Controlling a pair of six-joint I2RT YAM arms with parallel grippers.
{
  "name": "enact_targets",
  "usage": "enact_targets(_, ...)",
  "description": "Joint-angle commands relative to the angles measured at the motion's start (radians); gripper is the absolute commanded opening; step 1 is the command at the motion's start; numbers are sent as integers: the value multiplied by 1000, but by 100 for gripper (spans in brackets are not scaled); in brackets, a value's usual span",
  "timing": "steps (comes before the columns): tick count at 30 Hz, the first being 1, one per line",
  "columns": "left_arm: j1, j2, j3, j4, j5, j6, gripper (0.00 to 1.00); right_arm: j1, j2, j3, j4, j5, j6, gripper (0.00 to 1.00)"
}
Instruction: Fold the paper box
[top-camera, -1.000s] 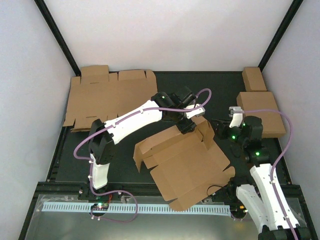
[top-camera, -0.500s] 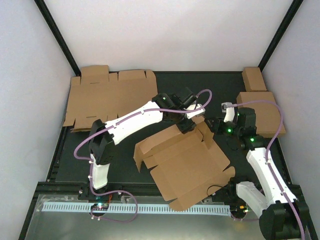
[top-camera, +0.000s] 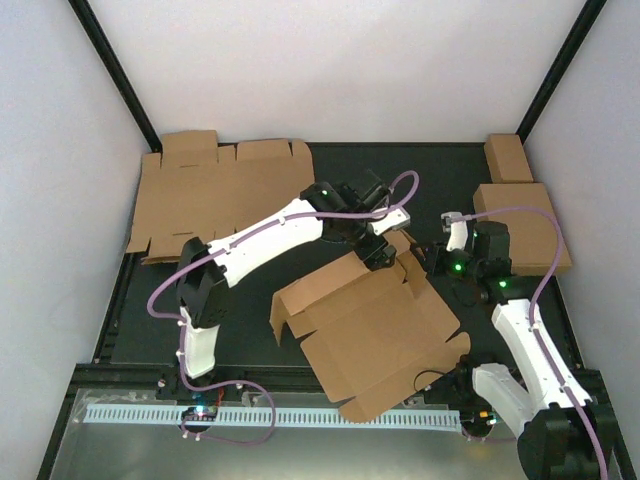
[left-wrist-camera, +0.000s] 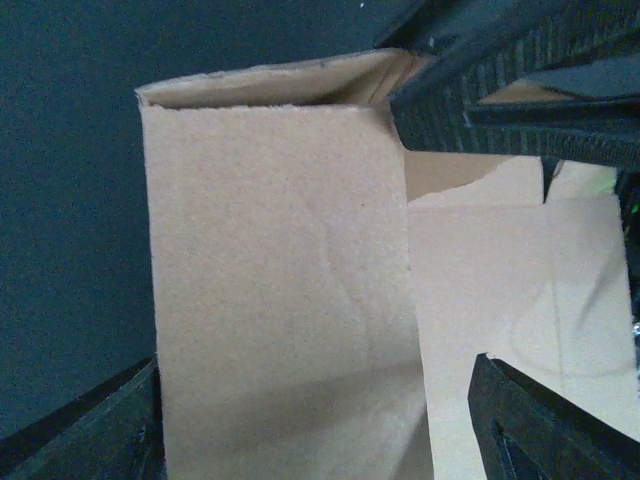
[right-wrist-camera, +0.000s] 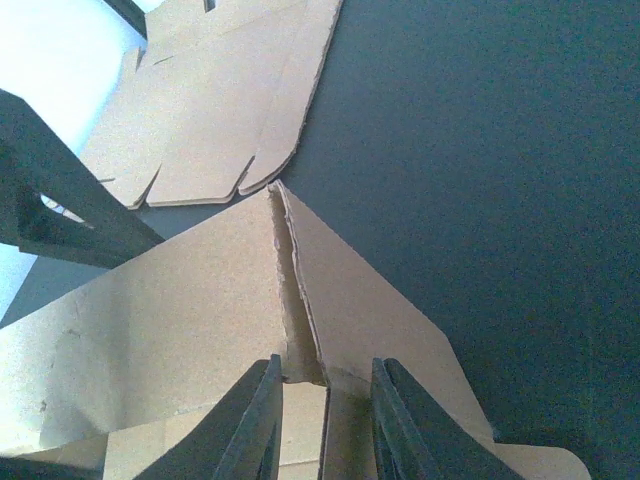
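Observation:
The paper box (top-camera: 375, 325) is a brown cardboard sheet lying partly folded mid-table, its far flaps raised. My left gripper (top-camera: 378, 250) reaches over the raised far flap (left-wrist-camera: 280, 300). Its jaws are wide open, and the flap's broad face lies between the fingers (left-wrist-camera: 545, 430). My right gripper (top-camera: 432, 258) is at the box's far right corner. In the right wrist view its fingers (right-wrist-camera: 410, 425) stand close together on either side of the upright flap edges (right-wrist-camera: 300, 300), not pinching them.
A flat die-cut cardboard sheet (top-camera: 215, 195) lies at the back left and also shows in the right wrist view (right-wrist-camera: 220, 100). A small oblong brown box (top-camera: 508, 157) and a larger folded box (top-camera: 522, 225) sit at the right, by the wall.
My right arm moved down and slightly left until its gripper closed in on the box's far right corner flaps. My left gripper shifted slightly along the raised far flap.

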Motion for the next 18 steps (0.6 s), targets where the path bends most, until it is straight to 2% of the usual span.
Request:
enact_targets(1, 34, -13, 52, 58, 152, -54, 79, 1, -13, -10, 3, -12, -20, 26)
enact_targets(7, 43, 14, 61, 60, 120, -62, 70, 1, -18, -4, 3, -15, -21, 27)
enact_targets(10, 43, 21, 63, 60, 113, -61, 63, 1, -33, 5, 0, -12, -18, 35)
enact_targets(15, 44, 32, 63, 55, 97, -60, 57, 1, -90, 20, -21, 19, -15, 43)
enact_targets(18, 44, 37, 62, 50, 87, -60, 56, 1, -123, 36, -49, 38, -20, 45)
